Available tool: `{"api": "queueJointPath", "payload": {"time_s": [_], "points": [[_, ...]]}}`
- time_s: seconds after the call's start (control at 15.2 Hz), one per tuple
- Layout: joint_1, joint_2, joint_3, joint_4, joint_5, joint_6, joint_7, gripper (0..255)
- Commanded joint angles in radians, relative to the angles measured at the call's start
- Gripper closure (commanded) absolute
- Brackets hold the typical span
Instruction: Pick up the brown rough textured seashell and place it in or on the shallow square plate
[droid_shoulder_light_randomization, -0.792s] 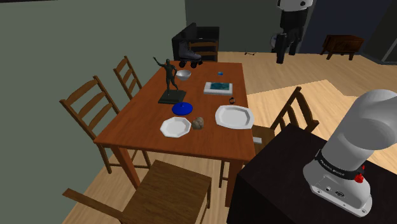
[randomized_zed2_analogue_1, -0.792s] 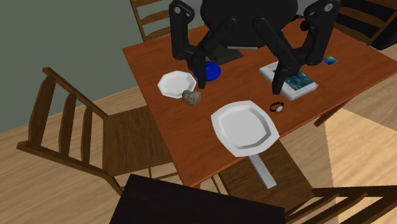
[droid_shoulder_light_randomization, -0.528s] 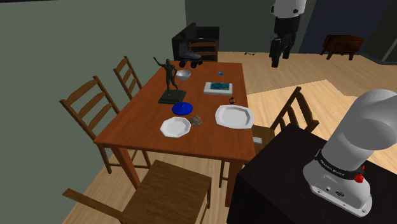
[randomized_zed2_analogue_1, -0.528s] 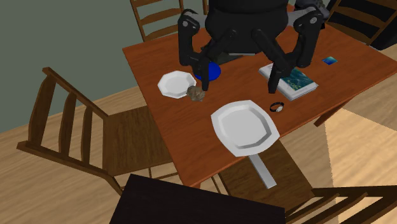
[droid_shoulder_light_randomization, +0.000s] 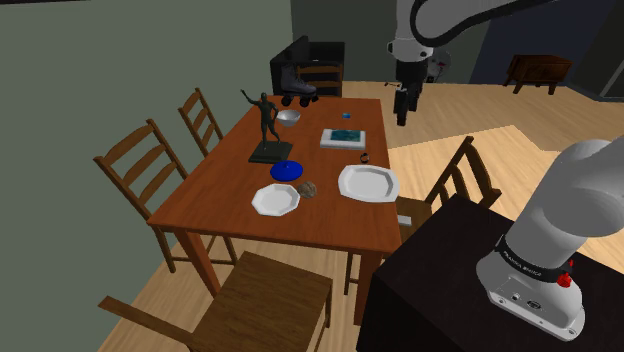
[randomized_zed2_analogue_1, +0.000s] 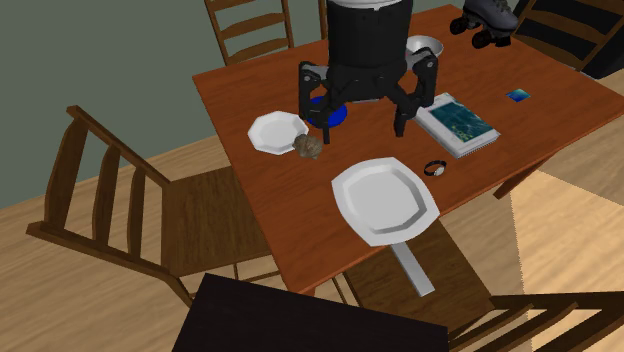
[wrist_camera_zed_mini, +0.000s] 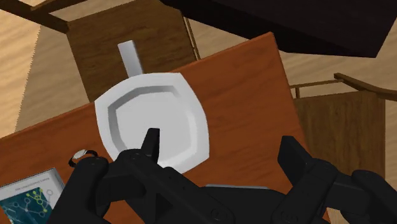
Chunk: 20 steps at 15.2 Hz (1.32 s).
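Note:
The brown rough seashell (droid_shoulder_light_randomization: 309, 188) (randomized_zed2_analogue_1: 310, 147) lies on the wooden table (droid_shoulder_light_randomization: 230, 190) between a small white plate (droid_shoulder_light_randomization: 275, 198) (randomized_zed2_analogue_1: 277, 131) and the larger shallow square plate (droid_shoulder_light_randomization: 368, 183) (randomized_zed2_analogue_1: 385, 200) (wrist_camera_zed_mini: 153, 121). My black gripper (droid_shoulder_light_randomization: 403, 105) (randomized_zed2_analogue_1: 352, 130) (wrist_camera_zed_mini: 221, 149) hangs open high above the table, over its side at the shoulder view's right. Nothing is between its fingers (wrist_camera_zed_mini: 151, 143). It looks down on the square plate, and the shell sits well apart from it.
A dark figurine (droid_shoulder_light_randomization: 265, 125), a bowl (droid_shoulder_light_randomization: 288, 117), a blue disc (droid_shoulder_light_randomization: 286, 170), a book (randomized_zed2_analogue_1: 458, 122) and a small watch (randomized_zed2_analogue_1: 434, 169) share the table. Wooden chairs (droid_shoulder_light_randomization: 140, 165) ring it. A roller skate (droid_shoulder_light_randomization: 298, 90) stands behind. The dark stand (droid_shoulder_light_randomization: 440, 290) is nearby.
The gripper has swung toward the shoulder view's left and come lower, nearer the table. The shell shifted slightly toward the blue disc early on. The jaws stay open.

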Motion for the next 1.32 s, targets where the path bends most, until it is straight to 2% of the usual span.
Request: {"api": "queueJointPath", "payload": {"time_s": [0.0, 0.66, 1.25], "points": [[0.012, 0.07, -0.005, 0.013, -0.004, 0.062, -0.037, 0], [0.059, 0.417, -0.003, 0.116, -0.012, 0.322, -0.2, 0], [0.087, 0.733, 0.034, 0.291, -0.026, 0.477, -0.327, 0]]}}
